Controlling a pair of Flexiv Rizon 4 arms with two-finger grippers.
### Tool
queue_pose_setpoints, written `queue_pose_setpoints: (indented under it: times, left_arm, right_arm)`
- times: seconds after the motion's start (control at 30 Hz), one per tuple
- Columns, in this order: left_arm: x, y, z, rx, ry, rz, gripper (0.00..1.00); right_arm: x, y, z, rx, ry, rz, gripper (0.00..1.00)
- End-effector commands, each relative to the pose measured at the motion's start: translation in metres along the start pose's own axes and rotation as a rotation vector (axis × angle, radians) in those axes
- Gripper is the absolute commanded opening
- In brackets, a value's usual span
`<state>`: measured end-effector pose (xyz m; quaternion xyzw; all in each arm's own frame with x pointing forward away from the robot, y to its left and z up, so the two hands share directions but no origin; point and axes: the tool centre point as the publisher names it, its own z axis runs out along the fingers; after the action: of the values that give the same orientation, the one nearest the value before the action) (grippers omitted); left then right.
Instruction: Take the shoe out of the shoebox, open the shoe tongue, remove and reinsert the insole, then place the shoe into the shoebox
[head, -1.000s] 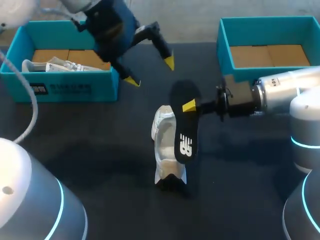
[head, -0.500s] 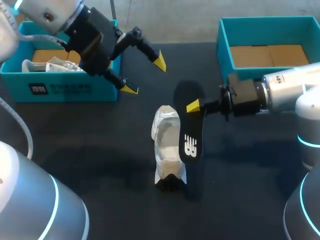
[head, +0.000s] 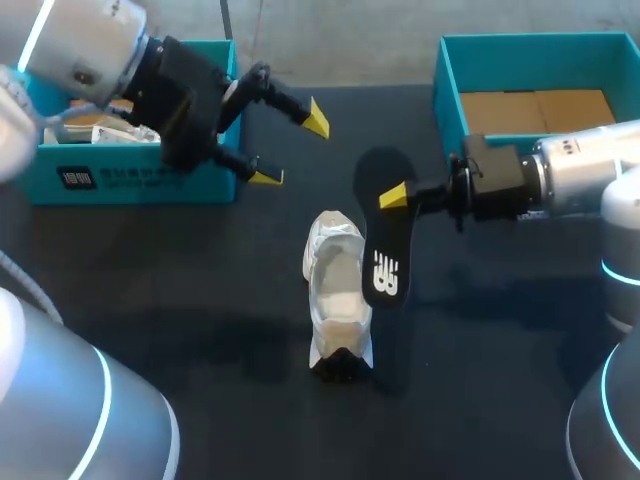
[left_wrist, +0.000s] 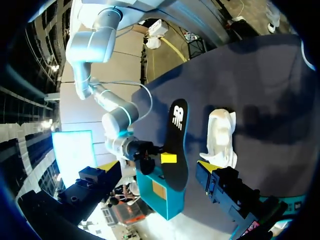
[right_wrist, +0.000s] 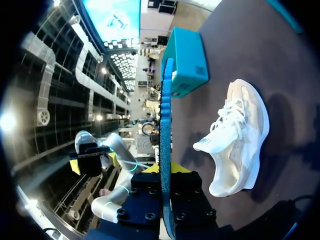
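**Insole lifted clear, shoe on the table**

The shoe (head: 334, 285) is a white, cream-lined sneaker, lying lengthwise on the dark table (head: 200, 300) at the centre of the frame. The insole (head: 384, 240) is black with a white mark. It hangs tilted just right of the shoe, its lower end at the shoe's edge.

The right gripper (head: 395, 196) comes in from the right and clamps the insole near its upper end. The right wrist view shows the insole edge-on between the fingers.

The left gripper (head: 290, 148) is upper left of centre, its fingers spread wide, well apart from the shoe.

The left shoebox (head: 150, 185) in the upper left is teal and holds pale contents I cannot identify. The right shoebox (head: 450, 110) in the upper right shows a brown cardboard floor.
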<state>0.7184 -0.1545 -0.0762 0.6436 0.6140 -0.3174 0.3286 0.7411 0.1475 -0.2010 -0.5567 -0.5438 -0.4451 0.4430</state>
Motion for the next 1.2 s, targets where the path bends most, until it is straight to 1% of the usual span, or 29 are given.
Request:
queue_pose_setpoints:
  times: [0.03, 0.13, 0.23, 0.4, 0.63, 0.9, 1.0, 1.1, 1.17, 1.2]
  left_arm:
    - [0.011, -0.006, 0.004, -0.038, -0.19, 0.006, 1.0]
    - [0.013, -0.006, 0.006, -0.039, -0.209, 0.006, 1.0]
    - [0.017, -0.006, 0.01, -0.038, -0.23, -0.001, 1.0]
    - [0.022, -0.006, 0.015, -0.06, -0.296, -0.001, 1.0]
    - [0.028, -0.004, 0.025, -0.086, -0.376, 0.015, 1.0]
    - [0.031, -0.001, 0.034, -0.08, -0.449, -0.004, 1.0]
    - [0.032, 0.0, 0.039, -0.076, -0.456, -0.008, 1.0]
    - [0.032, 0.002, 0.043, -0.072, -0.461, -0.012, 0.97]
    - [0.031, 0.003, 0.047, -0.07, -0.463, -0.013, 0.89]
    - [0.031, 0.004, 0.049, -0.07, -0.464, -0.017, 0.87]
  right_arm:
    - [0.006, -0.002, -0.006, 0.001, -0.007, 0.009, 0.0]
    - [0.012, -0.001, -0.01, -0.004, -0.002, 0.014, 0.0]
    - [0.018, -0.001, -0.013, -0.035, -0.005, 0.01, 0.0]
    - [0.028, -0.001, -0.017, -0.063, 0.017, 0.004, 0.0]
    - [0.037, -0.004, -0.016, -0.056, 0.044, 0.002, 0.0]
    - [0.046, -0.014, -0.013, -0.043, 0.088, -0.022, 0.0]
    - [0.048, -0.018, -0.012, -0.044, 0.103, -0.031, 0.0]
    - [0.05, -0.021, -0.01, -0.041, 0.113, -0.041, 0.0]
    - [0.05, -0.024, -0.009, -0.04, 0.116, -0.043, 0.0]
    - [0.049, -0.024, -0.008, -0.039, 0.118, -0.044, 0.0]
